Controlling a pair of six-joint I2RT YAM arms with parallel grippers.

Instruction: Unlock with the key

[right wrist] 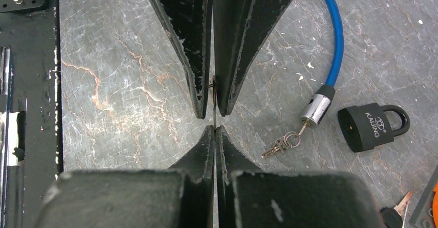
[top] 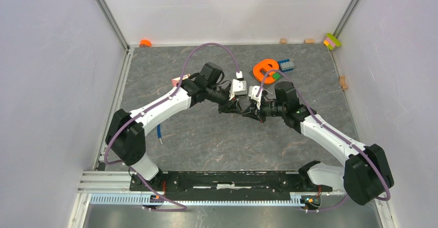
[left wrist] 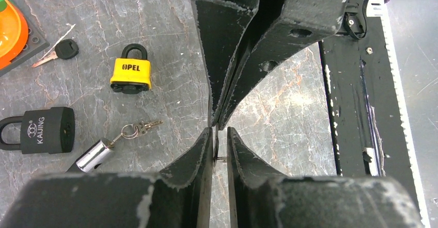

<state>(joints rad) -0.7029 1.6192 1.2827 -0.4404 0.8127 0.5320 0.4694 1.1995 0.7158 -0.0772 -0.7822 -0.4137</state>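
Note:
My two grippers meet tip to tip above the grey table. The right gripper point(top: 249, 109) point(right wrist: 214, 128) is shut on a thin metal key point(right wrist: 214, 118) seen edge-on. The left gripper point(top: 235, 106) point(left wrist: 219, 131) has its jaws narrowly apart around the same key point(left wrist: 215, 153), which lies against one finger. Below lie a yellow padlock point(left wrist: 131, 74), a black padlock point(left wrist: 46, 130) point(right wrist: 369, 127) and a blue cable lock point(right wrist: 316, 108) point(left wrist: 95, 155) with a small key bunch point(left wrist: 137, 130) in its cylinder. I cannot tell which lock the held key fits.
A loose black-headed key point(left wrist: 59, 52) lies beside an orange piece on a grey plate point(top: 266, 67). A blue brick point(top: 286, 65), a pink block point(top: 181, 79) and small blocks point(top: 283, 41) sit toward the back. The black base rail point(left wrist: 356, 109) runs along the near edge.

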